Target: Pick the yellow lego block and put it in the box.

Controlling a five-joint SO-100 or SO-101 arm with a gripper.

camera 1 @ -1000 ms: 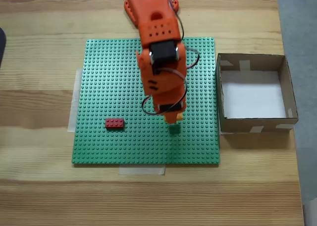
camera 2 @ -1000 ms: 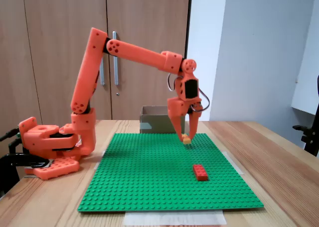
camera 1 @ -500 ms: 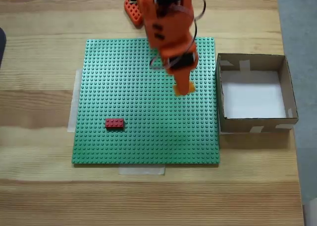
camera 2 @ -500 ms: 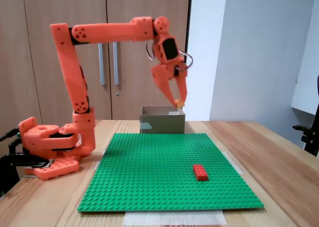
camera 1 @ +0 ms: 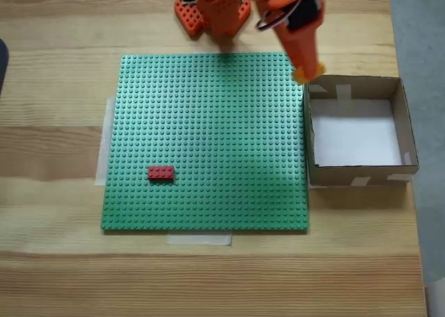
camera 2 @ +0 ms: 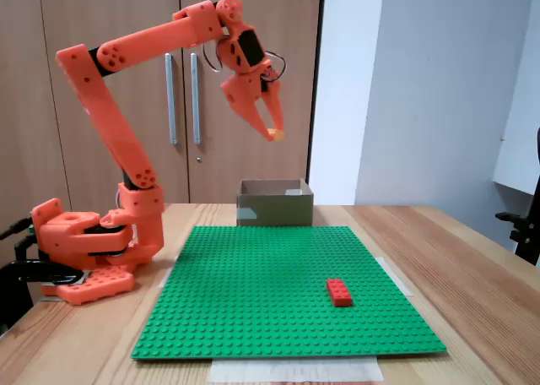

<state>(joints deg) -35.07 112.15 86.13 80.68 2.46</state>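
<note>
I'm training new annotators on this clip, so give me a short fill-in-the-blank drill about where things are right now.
1. The claw holds the ____ lego block in the air.
2. The red brick lies on the ____ baseplate.
3. The box has a ____ bottom.
4. In the fixed view from above, the box stands to the ____ of the baseplate.

Missing words: yellow; green; white; right
</note>
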